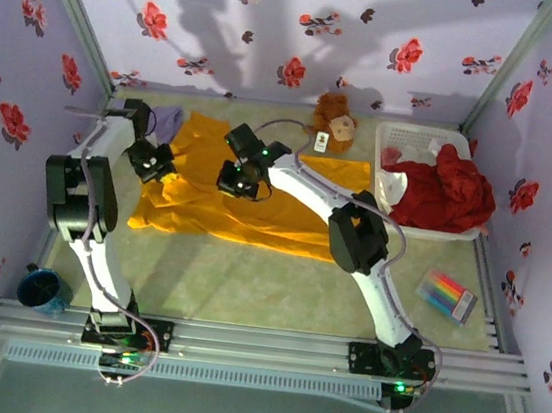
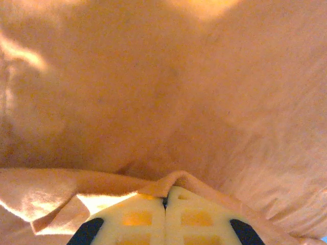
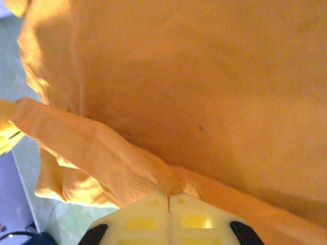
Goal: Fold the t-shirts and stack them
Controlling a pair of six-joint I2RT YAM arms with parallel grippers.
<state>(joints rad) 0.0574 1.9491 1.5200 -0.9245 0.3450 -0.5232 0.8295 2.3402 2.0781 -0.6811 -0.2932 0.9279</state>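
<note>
Both hands hold up parts of the orange-yellow t-shirt (image 1: 255, 214), which lies spread across the middle of the tabletop (image 1: 246, 284), rumpled along its near edge. The left hand (image 1: 150, 166) sits at the shirt's left side, and the left wrist view shows its pale fingers (image 2: 138, 219) pressed fully together with a ridge of orange cloth pinched at their tips. The right hand (image 1: 239, 182) is over the shirt's upper middle, jaws likewise closed tight, and from the right wrist view a folded hem of the same shirt runs straight into the fingers (image 3: 143, 222). At the far left, just behind the left hand, the lavender t-shirt (image 1: 169, 121) lies bunched against the back wall. A brown plush toy (image 1: 337, 123) sits at the back, next to the white basket (image 1: 420, 139) with red cloth (image 1: 449, 193) heaped in it. A pack of markers (image 1: 446, 295) lies near right, and a blue mug (image 1: 41, 289) near left.
</note>
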